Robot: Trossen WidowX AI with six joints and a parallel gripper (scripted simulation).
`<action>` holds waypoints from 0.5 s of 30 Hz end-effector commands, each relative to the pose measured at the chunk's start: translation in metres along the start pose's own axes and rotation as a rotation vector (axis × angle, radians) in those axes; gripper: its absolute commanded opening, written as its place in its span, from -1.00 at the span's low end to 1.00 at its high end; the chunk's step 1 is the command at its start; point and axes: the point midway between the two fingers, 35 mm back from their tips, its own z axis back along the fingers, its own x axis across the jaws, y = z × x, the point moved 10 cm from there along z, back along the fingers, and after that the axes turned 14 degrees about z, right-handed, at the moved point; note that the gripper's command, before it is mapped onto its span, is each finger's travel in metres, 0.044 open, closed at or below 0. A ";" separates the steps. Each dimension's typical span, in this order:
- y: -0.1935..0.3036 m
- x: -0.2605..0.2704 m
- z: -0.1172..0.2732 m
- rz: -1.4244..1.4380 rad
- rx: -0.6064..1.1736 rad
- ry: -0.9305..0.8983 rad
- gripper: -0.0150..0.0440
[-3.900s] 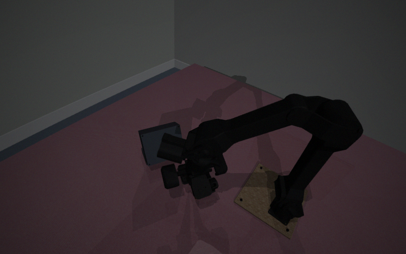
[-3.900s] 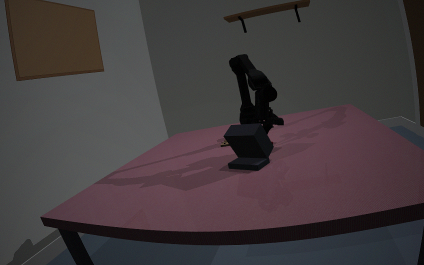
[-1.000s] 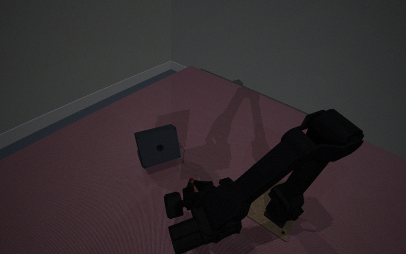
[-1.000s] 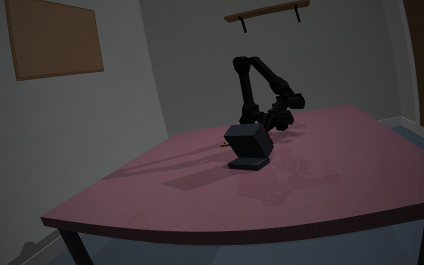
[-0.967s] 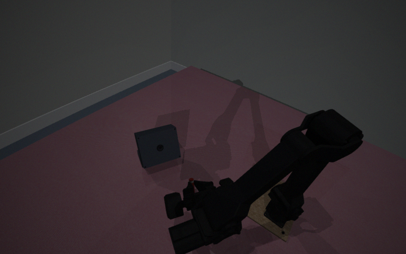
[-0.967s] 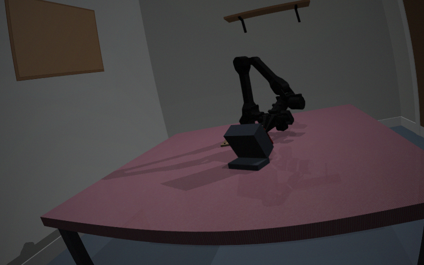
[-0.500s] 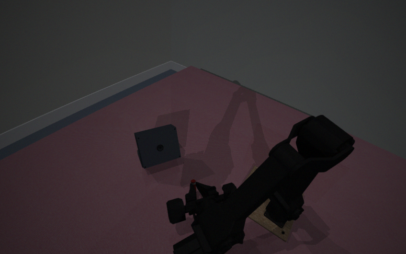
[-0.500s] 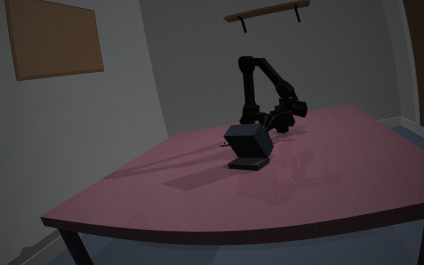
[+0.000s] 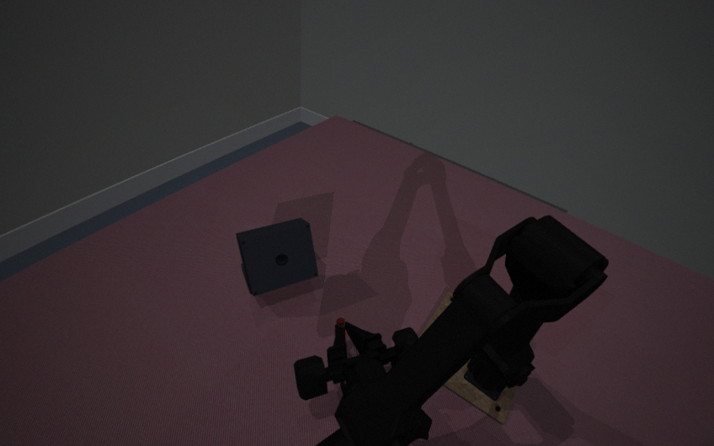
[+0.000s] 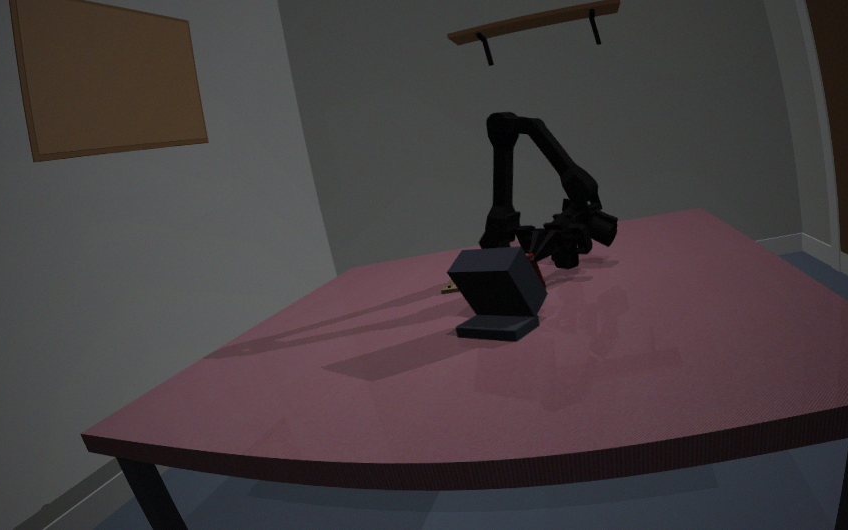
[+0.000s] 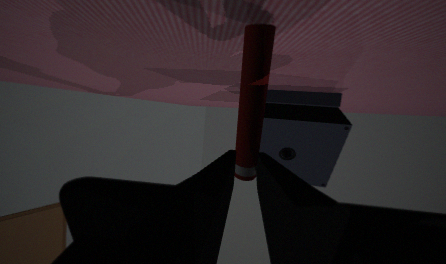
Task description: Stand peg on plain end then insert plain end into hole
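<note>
The red peg (image 9: pixel 340 321) (image 10: pixel 538 272) (image 11: pixel 255 85) is held near its white-banded end. My gripper (image 9: pixel 343 326) (image 10: pixel 532 254) (image 11: pixel 246 158) is shut on it. In the wrist view the white band shows between the fingertips and the plain end points away toward the table. In the exterior view the peg leans a little and the panel hides part of it; whether its plain end touches the table I cannot tell. The blue-grey sloped panel (image 9: pixel 265 272) (image 10: pixel 493 290) (image 11: pixel 314 135) stands beyond the peg. Its one large central hole (image 9: pixel 281 258) (image 11: pixel 287 153) is empty.
The pink table (image 9: pixel 126 332) (image 10: pixel 414 408) (image 11: pixel 154 92) carries the panel and the arm. The arm's base stands on a wooden plate (image 9: pixel 462 388) (image 10: pixel 448 288). Small dark dots mark the panel's corners. Arm shadows fall across the table.
</note>
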 end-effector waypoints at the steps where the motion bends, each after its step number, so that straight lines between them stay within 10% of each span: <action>1: 0.004 -0.001 0.002 -0.013 -0.012 0.008 -0.33; 15: 0.002 -0.001 0.008 -0.009 -0.012 0.008 -0.33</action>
